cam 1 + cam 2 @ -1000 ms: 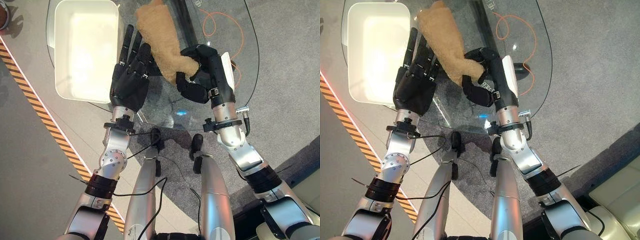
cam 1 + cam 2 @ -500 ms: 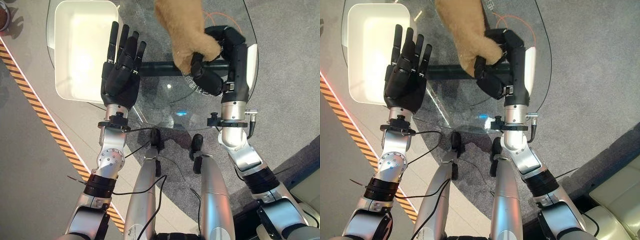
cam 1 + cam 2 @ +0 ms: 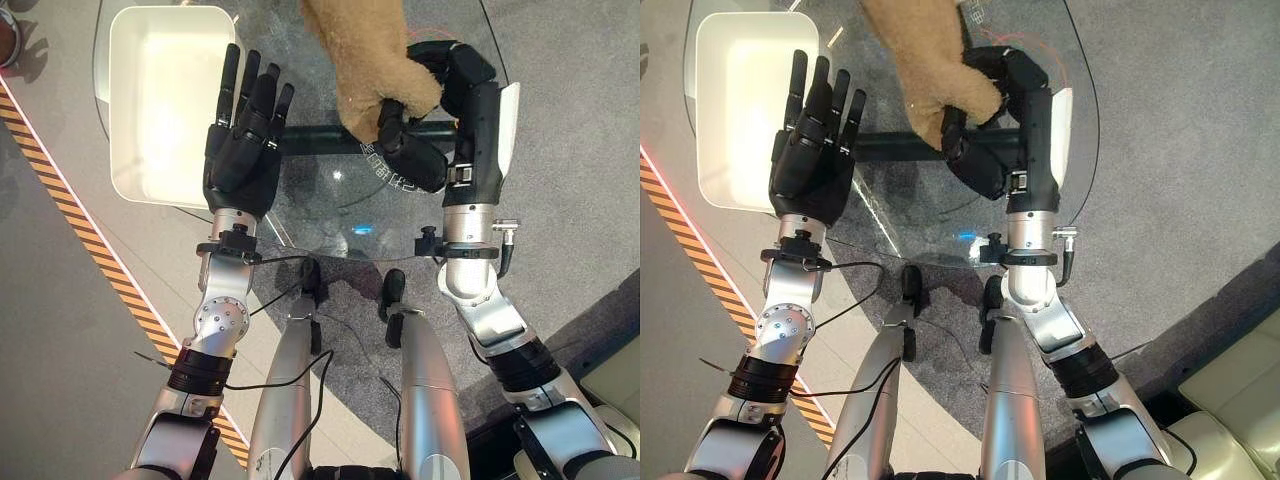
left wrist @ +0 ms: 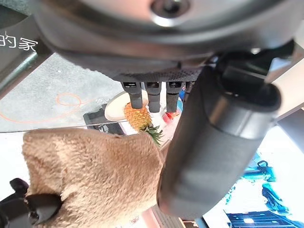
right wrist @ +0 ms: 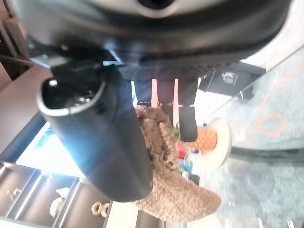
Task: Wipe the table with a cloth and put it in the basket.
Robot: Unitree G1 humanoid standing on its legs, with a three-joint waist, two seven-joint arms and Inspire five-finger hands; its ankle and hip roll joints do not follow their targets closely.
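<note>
Sitting at the left on the round glass table (image 3: 470, 215) is the white basket (image 3: 165, 100), a rectangular tub. Just beside its right wall the left hand (image 3: 243, 150) is held flat, palm up, fingers straight and slightly spread toward the far side, holding nothing; its outer edge overlaps the basket's near right rim in the head views. Further right, the tan fluffy cloth (image 3: 365, 50) is bunched and held over the middle of the glass, its upper part running out of the top of the view. The right hand (image 3: 425, 120) has its fingers and thumb curled round the cloth's lower end, with a white cover along its outer side.
</note>
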